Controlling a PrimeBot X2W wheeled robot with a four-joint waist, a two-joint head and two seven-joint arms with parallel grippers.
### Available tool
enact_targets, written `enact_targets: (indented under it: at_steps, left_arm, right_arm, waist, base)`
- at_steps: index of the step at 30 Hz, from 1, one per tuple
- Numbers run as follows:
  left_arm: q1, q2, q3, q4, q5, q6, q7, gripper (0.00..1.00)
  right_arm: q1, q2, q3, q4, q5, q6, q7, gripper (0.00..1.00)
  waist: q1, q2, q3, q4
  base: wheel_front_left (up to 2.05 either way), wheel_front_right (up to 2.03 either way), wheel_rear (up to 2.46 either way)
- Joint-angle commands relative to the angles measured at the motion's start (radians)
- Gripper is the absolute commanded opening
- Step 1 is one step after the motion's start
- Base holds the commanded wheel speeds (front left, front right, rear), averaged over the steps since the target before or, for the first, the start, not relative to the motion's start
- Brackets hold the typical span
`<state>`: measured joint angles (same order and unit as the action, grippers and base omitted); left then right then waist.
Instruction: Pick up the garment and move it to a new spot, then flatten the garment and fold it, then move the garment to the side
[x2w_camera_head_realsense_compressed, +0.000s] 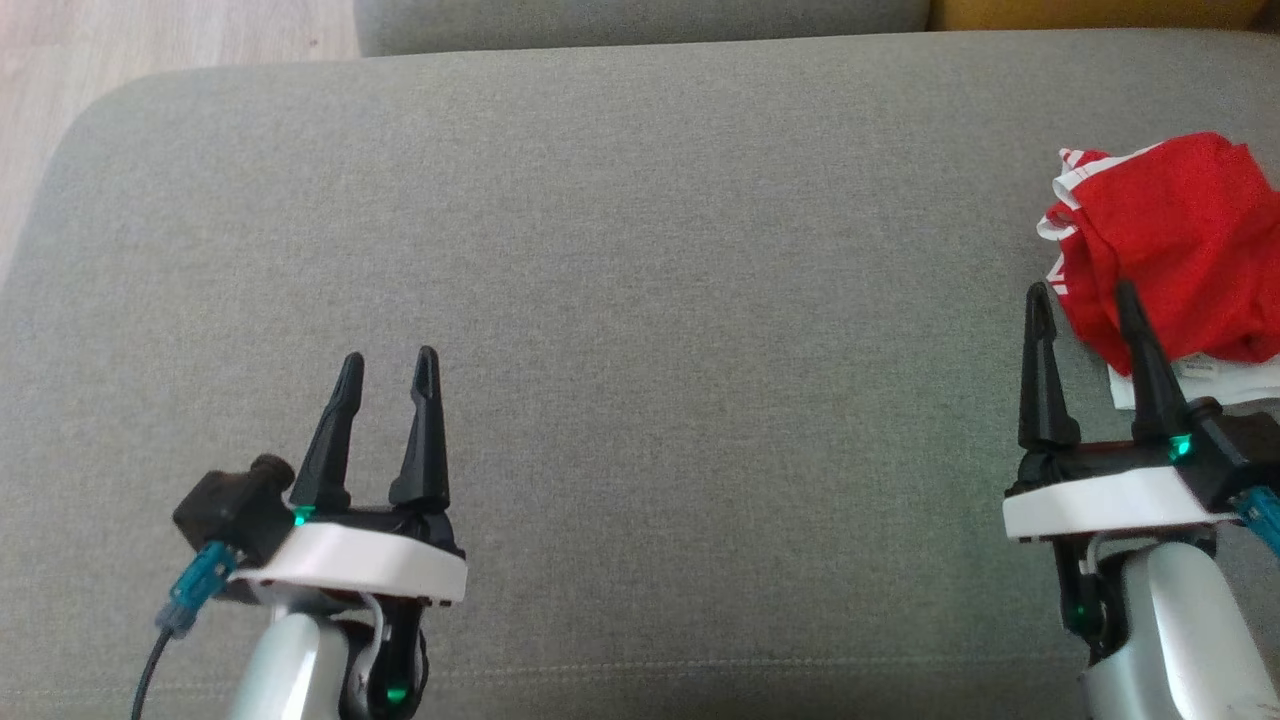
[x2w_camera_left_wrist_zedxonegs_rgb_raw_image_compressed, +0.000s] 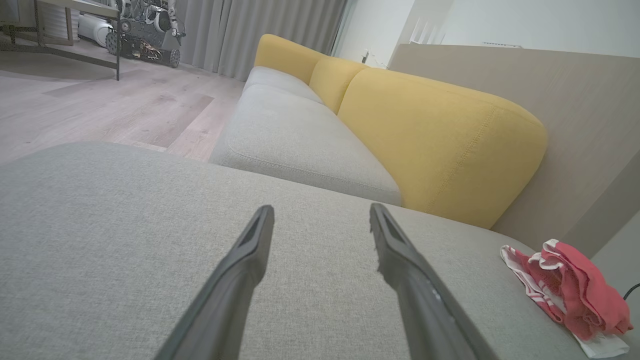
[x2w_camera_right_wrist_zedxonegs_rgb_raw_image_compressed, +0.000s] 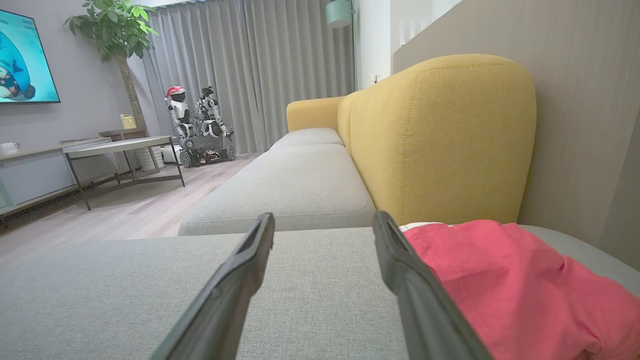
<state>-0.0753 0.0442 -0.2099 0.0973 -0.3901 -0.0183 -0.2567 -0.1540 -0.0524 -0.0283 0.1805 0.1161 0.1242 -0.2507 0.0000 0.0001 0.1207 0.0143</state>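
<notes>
The garment (x2w_camera_head_realsense_compressed: 1170, 245) is red with white striped trim and lies crumpled at the far right of the grey cushion (x2w_camera_head_realsense_compressed: 640, 250). My right gripper (x2w_camera_head_realsense_compressed: 1083, 293) stands open just in front of its left edge, its right finger overlapping the cloth, nothing between the fingers. In the right wrist view the garment (x2w_camera_right_wrist_zedxonegs_rgb_raw_image_compressed: 505, 285) lies beside the right finger. My left gripper (x2w_camera_head_realsense_compressed: 389, 362) hovers open over bare cushion at the lower left, far from the garment. The left wrist view has the garment (x2w_camera_left_wrist_zedxonegs_rgb_raw_image_compressed: 570, 295) at the lower right and the open gripper (x2w_camera_left_wrist_zedxonegs_rgb_raw_image_compressed: 320, 212) empty.
A yellow backrest (x2w_camera_right_wrist_zedxonegs_rgb_raw_image_compressed: 440, 135) runs behind the cushion, with a wooden wall panel (x2w_camera_right_wrist_zedxonegs_rgb_raw_image_compressed: 575, 100) to its right. Another grey seat cushion (x2w_camera_right_wrist_zedxonegs_rgb_raw_image_compressed: 295, 190) continues beyond. Wooden floor (x2w_camera_head_realsense_compressed: 150, 40) lies past the cushion's left end, with a low table (x2w_camera_right_wrist_zedxonegs_rgb_raw_image_compressed: 120, 150) and parked robots (x2w_camera_right_wrist_zedxonegs_rgb_raw_image_compressed: 200, 125) farther off.
</notes>
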Motion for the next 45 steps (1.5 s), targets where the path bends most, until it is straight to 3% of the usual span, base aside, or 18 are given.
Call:
enact_targets:
  at_steps: [1,14,15,19,45]
  left_arm:
    - [-0.02,0.006,0.039,-0.039,-0.002,-0.002,-0.005,1.0]
    - [-0.019,0.006,0.049,-0.047,-0.016,-0.014,-0.005,1.0]
    - [0.004,0.0,0.012,-0.006,-0.012,-0.009,0.0,0.0]
    - [0.026,-0.001,0.007,0.048,-0.019,-0.009,0.002,0.0]
    - [0.014,0.016,0.049,0.071,-0.279,-0.03,0.059,0.0]
  right_arm:
    - [-0.021,0.002,0.027,-0.037,0.01,0.007,-0.011,1.0]
    - [-0.024,0.002,0.041,-0.037,0.023,0.007,-0.011,1.0]
    - [0.0,0.001,0.016,0.003,0.019,0.0,0.0,0.0]
    - [0.019,0.002,0.019,0.057,0.028,0.0,0.003,0.0]
    - [0.025,-0.007,0.01,0.058,0.334,0.001,0.066,0.0]
  waist:
    - [0.0,-0.0001,0.001,0.0]
    - [0.0,-0.0001,0.006,-0.001]
    - [0.0,-0.0001,0.007,-0.001]
    - [0.0,-0.0001,0.006,-0.001]
    - [0.0,-0.0001,-0.019,-0.003]
  base:
    - [0.0,0.0,0.0]
    - [0.0,0.0,0.0]
    - [0.0,0.0,0.0]
    - [0.0,0.0,0.0]
    - [0.0,0.0,0.0]
